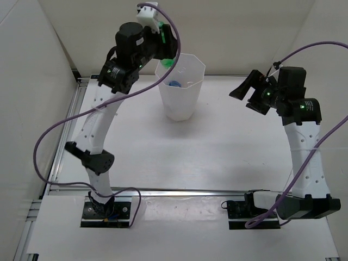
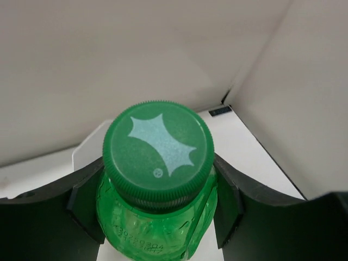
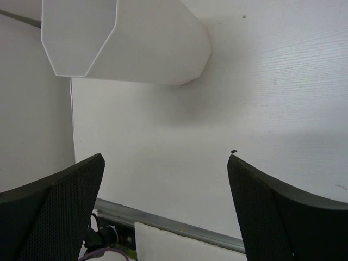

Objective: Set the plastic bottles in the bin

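The tall white bin (image 1: 182,89) stands at the back middle of the table; it also shows in the right wrist view (image 3: 136,43). My left gripper (image 1: 166,58) is raised over the bin's left rim and is shut on the green bottle (image 2: 157,206), cap toward the camera; a bit of green shows at the rim (image 1: 167,63). Something blue (image 1: 175,84) lies inside the bin. My right gripper (image 1: 247,92) is open and empty, held above the table to the right of the bin. No other bottles are in view.
White walls enclose the table at the back and both sides. A metal rail (image 1: 179,191) runs along the near edge by the arm bases. A small dark speck (image 3: 233,151) lies on the table.
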Controlling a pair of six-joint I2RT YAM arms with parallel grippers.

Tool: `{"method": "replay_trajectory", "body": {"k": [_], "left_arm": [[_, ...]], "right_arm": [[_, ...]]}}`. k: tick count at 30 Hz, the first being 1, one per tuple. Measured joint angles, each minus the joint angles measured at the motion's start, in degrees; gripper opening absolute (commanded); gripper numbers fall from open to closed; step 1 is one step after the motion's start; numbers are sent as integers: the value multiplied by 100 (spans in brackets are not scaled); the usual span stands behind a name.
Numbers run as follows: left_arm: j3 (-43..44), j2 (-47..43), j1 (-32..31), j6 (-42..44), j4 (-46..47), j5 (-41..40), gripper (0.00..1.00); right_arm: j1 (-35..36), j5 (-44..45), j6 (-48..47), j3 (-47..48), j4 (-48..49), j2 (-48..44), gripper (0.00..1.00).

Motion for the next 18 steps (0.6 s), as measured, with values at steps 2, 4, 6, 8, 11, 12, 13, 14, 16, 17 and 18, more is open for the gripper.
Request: {"method": "replay_trajectory", "body": {"k": [2,4,6,8,11,12,13,14,16,17,18], "left_arm": [[315,450,79,70,393,-22,14],[680,1108,136,81,656,31,20],[802,1727,199,70,997,94,22],[776,2225,249,26,1088,129,35],[404,2568,341,-11,1095,173,100],[247,2573,363,-39,1045,162,100],[146,2559,380,-57,1010,133,100],[66,2514,409,-63,1021,74,100],[-229,2247,442,-42,1088,-107,100],[-507,1991,452,-22,1119,-243,100],[-839,1665,455,-11,1152,-380,100]], "right_arm": [[-37,-26,-15,-11,0,-57,98],[-50,-48,-31,-44,-9,-157,98],[-70,-85,-44,-72,-28,-273,98],[-87,-109,-55,-76,-44,-378,99],[-138,-129,-83,-179,-68,-560,99],[-160,-129,-87,-225,-63,-605,99],[-173,-129,-87,-260,-76,-645,99],[-192,-127,-90,-297,-94,-673,99],[-197,-114,-90,-345,-127,-699,99],[-197,-92,-87,-352,-168,-695,99],[-197,-74,-85,-363,-184,-691,99]]}}
